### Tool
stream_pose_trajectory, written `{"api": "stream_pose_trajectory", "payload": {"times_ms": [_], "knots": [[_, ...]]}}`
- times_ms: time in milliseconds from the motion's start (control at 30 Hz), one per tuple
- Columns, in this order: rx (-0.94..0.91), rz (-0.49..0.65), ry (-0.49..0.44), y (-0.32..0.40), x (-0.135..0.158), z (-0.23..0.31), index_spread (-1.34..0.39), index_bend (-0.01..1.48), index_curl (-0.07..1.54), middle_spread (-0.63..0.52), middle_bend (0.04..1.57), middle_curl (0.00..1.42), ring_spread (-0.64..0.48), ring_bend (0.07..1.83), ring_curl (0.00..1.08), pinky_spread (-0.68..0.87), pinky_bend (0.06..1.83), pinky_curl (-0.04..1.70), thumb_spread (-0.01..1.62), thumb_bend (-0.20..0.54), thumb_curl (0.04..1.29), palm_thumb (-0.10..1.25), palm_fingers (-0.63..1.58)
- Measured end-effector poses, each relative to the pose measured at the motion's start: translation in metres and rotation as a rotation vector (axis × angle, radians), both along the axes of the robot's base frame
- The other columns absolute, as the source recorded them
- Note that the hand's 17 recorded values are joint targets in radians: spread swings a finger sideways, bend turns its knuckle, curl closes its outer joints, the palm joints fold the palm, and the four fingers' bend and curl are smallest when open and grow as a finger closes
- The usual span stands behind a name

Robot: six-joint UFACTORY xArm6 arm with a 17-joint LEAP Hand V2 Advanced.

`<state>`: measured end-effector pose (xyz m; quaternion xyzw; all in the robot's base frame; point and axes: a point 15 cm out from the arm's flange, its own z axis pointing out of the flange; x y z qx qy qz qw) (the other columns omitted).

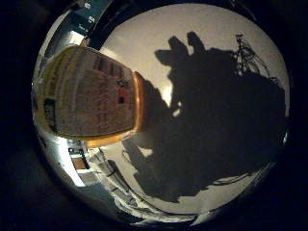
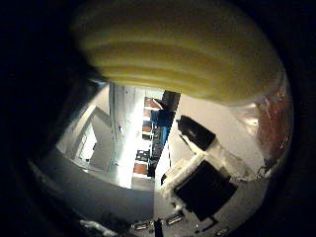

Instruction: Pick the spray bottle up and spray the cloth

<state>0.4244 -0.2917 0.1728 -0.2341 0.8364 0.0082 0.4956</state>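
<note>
The spray bottle (image 2: 168, 49) is yellow with an orange translucent end and lies close against the palm, filling much of the right thumb side palm view. In the right little finger side palm view its printed label (image 1: 87, 91) and orange end show beside the white table (image 1: 212, 58). White and black fingers (image 2: 209, 163) of my right hand curl in toward the bottle. The spray head is hidden.
The hand and bottle cast a large dark shadow (image 1: 221, 125) on the white table. Beyond the table's edge, room furniture and shelves (image 2: 148, 128) show at a distance.
</note>
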Motion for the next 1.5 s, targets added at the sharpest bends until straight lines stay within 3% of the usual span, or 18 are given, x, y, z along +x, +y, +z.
{"api": "stream_pose_trajectory", "payload": {"times_ms": [167, 267, 333, 533, 733, 933, 1300, 1500], "knots": [[0.04, -0.046, -0.025, -0.011, 0.012, -0.005, -0.2, 0.2, 0.3, -0.11, 0.57, 0.49, -0.08, 0.9, 0.39, 0.1, 0.51, 0.29, 1.05, 0.002, 0.43, 0.93, 0.73], [0.058, -0.056, -0.022, -0.012, 0.014, -0.013, -0.29, 0.24, 0.35, -0.2, 0.63, 0.53, -0.17, 0.96, 0.42, -0.06, 0.65, 0.3, 1.03, -0.007, 0.44, 1.02, 0.94], [0.061, -0.055, -0.022, -0.012, 0.014, -0.013, -0.32, 0.26, 0.37, -0.21, 0.63, 0.54, -0.19, 0.99, 0.42, -0.14, 0.7, 0.3, 1.02, -0.013, 0.44, 1.04, 1.06], [0.062, -0.038, -0.034, -0.009, 0.017, -0.01, -0.34, 0.53, 0.54, -0.22, 0.83, 0.61, -0.19, 1.08, 0.46, -0.35, 0.84, 0.34, 1.01, -0.019, 0.43, 1.04, 1.3], [0.09, 0.026, -0.094, 0.004, 0.027, 0.01, -0.24, 0.83, 0.65, -0.14, 1.02, 0.63, -0.16, 1.18, 0.49, -0.33, 1.03, 0.43, 0.98, -0.012, 0.47, 1.04, 1.36], [0.118, 0.164, -0.155, 0.029, 0.038, 0.045, -0.19, 1.0, 0.69, -0.1, 1.17, 0.65, -0.14, 1.32, 0.53, -0.25, 1.18, 0.55, 0.9, -0.012, 0.58, 1.09, 1.3], [0.032, 0.473, -0.025, 0.068, 0.014, 0.081, -0.18, 1.1, 0.68, -0.09, 1.28, 0.62, -0.14, 1.42, 0.55, -0.21, 1.24, 0.68, 0.81, -0.015, 0.71, 1.09, 1.24], [-0.044, 0.71, 0.122, 0.098, -0.002, 0.11, -0.18, 1.12, 0.68, -0.09, 1.3, 0.6, -0.15, 1.43, 0.55, -0.19, 1.22, 0.73, 0.81, -0.016, 0.75, 1.08, 1.23]]}}
